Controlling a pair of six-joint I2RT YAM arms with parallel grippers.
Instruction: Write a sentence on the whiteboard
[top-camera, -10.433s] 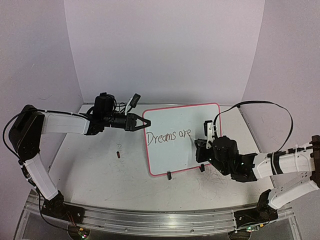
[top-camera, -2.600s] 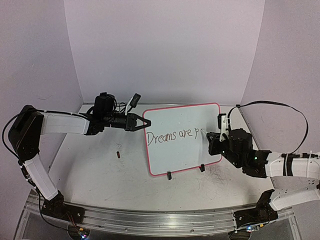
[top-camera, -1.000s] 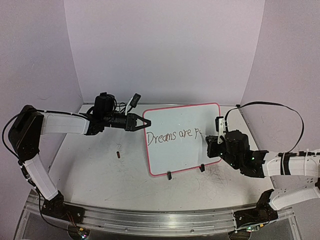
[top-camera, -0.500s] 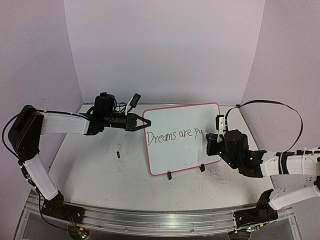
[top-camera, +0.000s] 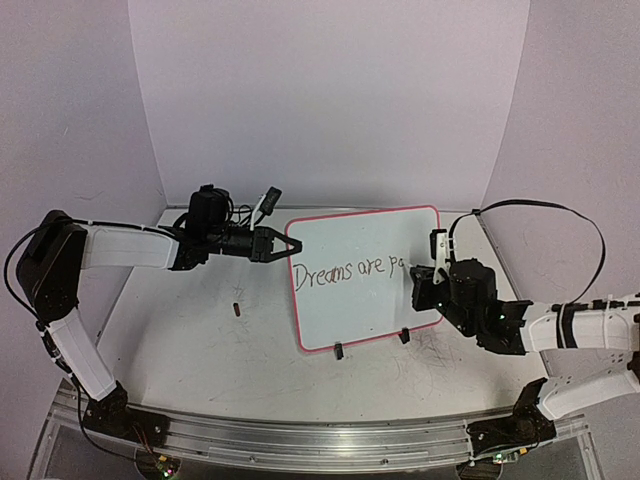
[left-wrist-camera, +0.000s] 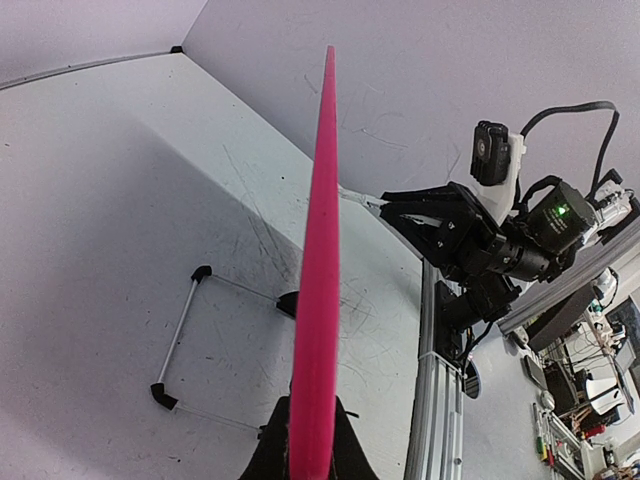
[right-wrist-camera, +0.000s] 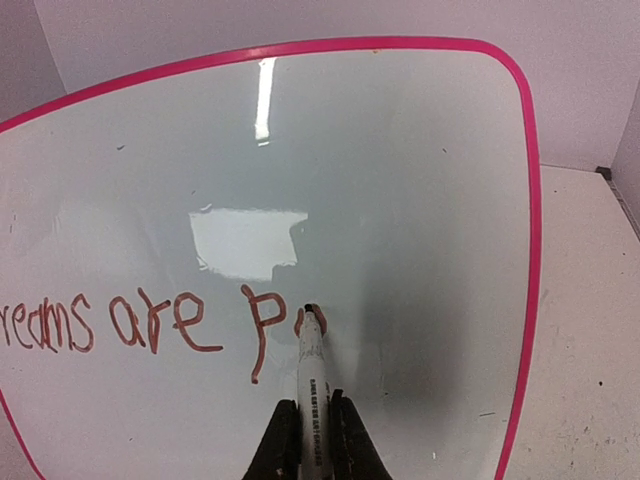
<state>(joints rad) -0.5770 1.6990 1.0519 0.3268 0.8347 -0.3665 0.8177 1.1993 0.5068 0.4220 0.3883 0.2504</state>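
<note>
The whiteboard (top-camera: 365, 275) stands tilted on two black clip feet, white with a pink-red rim. My left gripper (top-camera: 278, 243) is shut on its left edge; in the left wrist view the rim (left-wrist-camera: 318, 300) runs up edge-on from between my fingers. The sentence (top-camera: 350, 270) reads "Dreams are po" in dark red; the right wrist view (right-wrist-camera: 150, 322) shows "reams are p" and a partly drawn "o". My right gripper (right-wrist-camera: 313, 425) is shut on a white marker (right-wrist-camera: 312, 385), whose tip touches the board at that "o". In the top view the right gripper (top-camera: 424, 283) is at the board's right part.
A small dark marker cap (top-camera: 236, 308) lies on the table left of the board. A wire stand (left-wrist-camera: 180, 340) with black feet shows behind the board in the left wrist view. Purple walls close in at back and sides. A metal rail (top-camera: 300, 440) runs along the near edge.
The writing grew from "Dreams are" to "Dreams are po". My right gripper moved rightward along the line with the marker. The left gripper and board stayed put.
</note>
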